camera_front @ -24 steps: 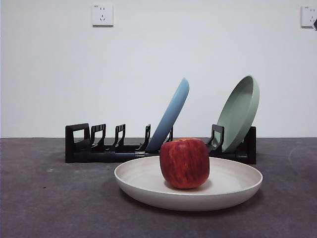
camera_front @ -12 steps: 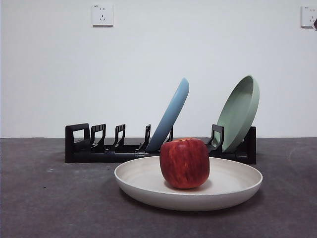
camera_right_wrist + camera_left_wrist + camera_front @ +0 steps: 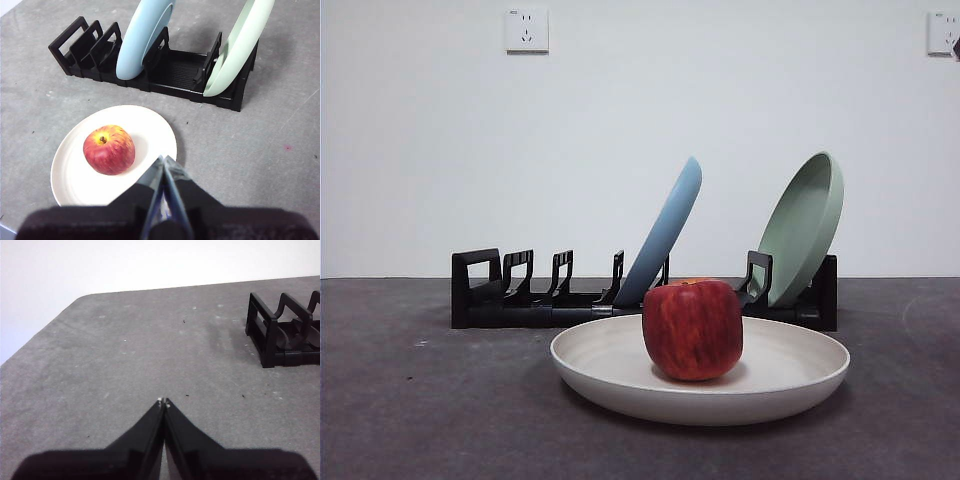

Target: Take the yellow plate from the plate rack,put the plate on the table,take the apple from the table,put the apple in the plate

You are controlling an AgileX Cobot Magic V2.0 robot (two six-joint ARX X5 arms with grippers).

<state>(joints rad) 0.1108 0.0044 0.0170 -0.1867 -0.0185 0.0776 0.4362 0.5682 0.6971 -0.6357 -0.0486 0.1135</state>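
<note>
The cream yellow plate (image 3: 700, 375) (image 3: 80, 165) lies flat on the dark grey table (image 3: 420, 400), in front of the black plate rack (image 3: 520, 300) (image 3: 170, 75). The red apple (image 3: 692, 328) (image 3: 109, 149) sits inside the plate. My right gripper (image 3: 163, 159) hangs shut and empty above the plate's edge, beside the apple and clear of it. My left gripper (image 3: 163, 401) is shut over bare table, off the rack's (image 3: 280, 332) squared loop end. Only a dark tip shows at the front view's top right corner.
A light blue plate (image 3: 665, 235) (image 3: 142, 35) and a pale green plate (image 3: 805, 225) (image 3: 235, 47) lean in the rack's slots. Several slots towards the loop end hold nothing. The table's edge and a rounded corner (image 3: 80, 297) show in the left wrist view.
</note>
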